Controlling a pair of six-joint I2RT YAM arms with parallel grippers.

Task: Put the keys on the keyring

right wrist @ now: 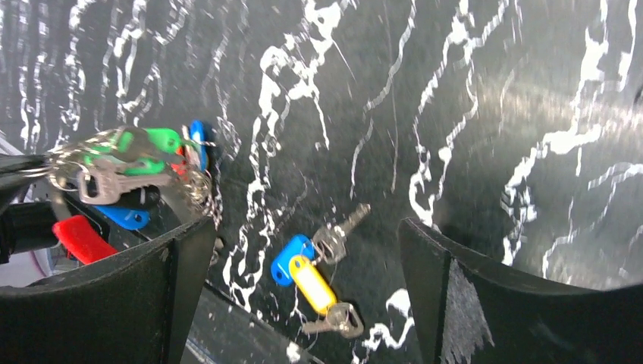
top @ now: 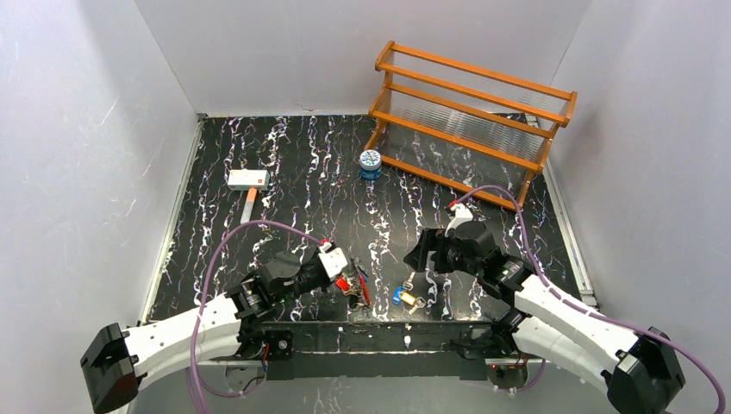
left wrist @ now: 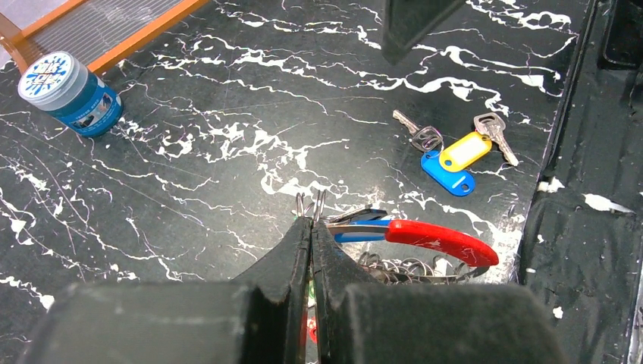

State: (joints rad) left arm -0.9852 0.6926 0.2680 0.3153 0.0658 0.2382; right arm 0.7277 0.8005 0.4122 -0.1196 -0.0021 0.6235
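Keyring (left wrist: pixel 319 205) and keys (right wrist: pixel 330 244) are both at the near edge of the table (top: pixel 284 172), between my two arms. I go from the big parts down to the small ones.

My left gripper (left wrist: pixel 311 225) is pressed closed. At its tips I see two thin wire ends. I believe this wire is the keyring, but it is too fine in this view to be sure. The bundle (right wrist: pixel 129 155) with red, green and blue tags sits right at this gripper.

My right gripper (right wrist: pixel 303 227) stands wide open and holds nothing. It hovers above the loose keys, just beside the bundle.

The loose keys lie flat on the table, apart from the bundle, on the side of the right arm. In the right wrist view they are between the two open fingers, about midway. Their long axis runs almost straight away from the camera, only slightly slanted, so it crosses the line on which the fingers close. I judge the right arm is the one for this pick. It needs mostly to descend, and the fingers would meet the long sides of the group.

Smallest: the blue tag (right wrist: pixel 286 259) and yellow tag (right wrist: pixel 312 282) touch side by side in the middle. One silver key (right wrist: pixel 352 221) points away at the far end, and another lies at the near end.
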